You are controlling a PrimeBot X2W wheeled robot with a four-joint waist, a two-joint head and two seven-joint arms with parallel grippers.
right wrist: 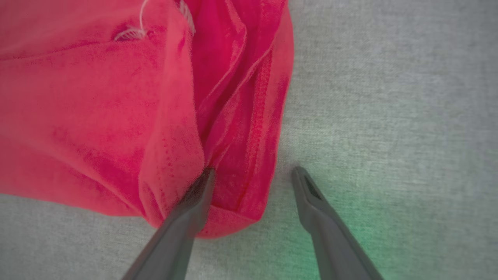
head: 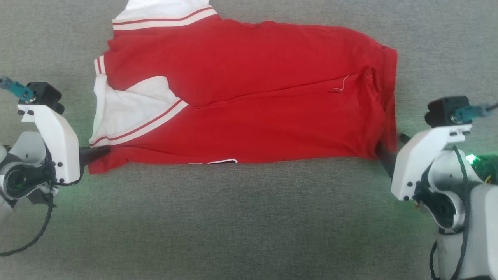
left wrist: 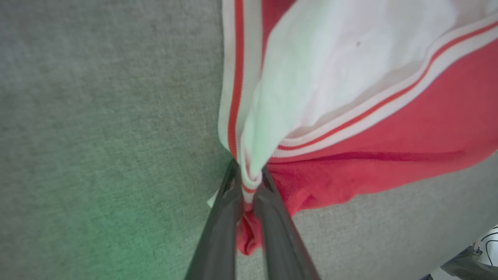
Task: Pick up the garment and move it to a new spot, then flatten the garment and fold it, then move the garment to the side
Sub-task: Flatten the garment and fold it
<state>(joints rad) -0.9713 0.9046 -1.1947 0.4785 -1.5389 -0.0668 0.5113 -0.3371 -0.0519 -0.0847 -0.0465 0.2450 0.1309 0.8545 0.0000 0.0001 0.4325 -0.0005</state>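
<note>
Red and white cloth is pinched in your left gripper (left wrist: 249, 173). The left wrist view shows its two dark fingers (left wrist: 218, 233) pressed together on a corner of the garment (head: 249, 97). The striped trim (left wrist: 233, 77) and the white sleeve (left wrist: 330, 58) fan out beyond the fingertips, and a small red wad bulges between the finger shafts below the pinch. The head view gives you the wider picture: that same corner is the garment's near left one.

Between your two grippers the garment lies spread on the grey surface (head: 249, 217). It is folded along its length, and a sliver of white-outlined block letters (head: 221, 161) peeks from the near edge. Neither wrist view catches those letters.

Your right gripper (right wrist: 253, 171) stands open. In the right wrist view, one fingertip is tucked into a fold of the red hem (right wrist: 256, 128). The other finger rests on bare grey surface just beside the cloth's edge, so part of the hem sits between the two fingers without being clamped. In the head view both of those fingers show at the garment's near right corner, so you can read the gap there.
</note>
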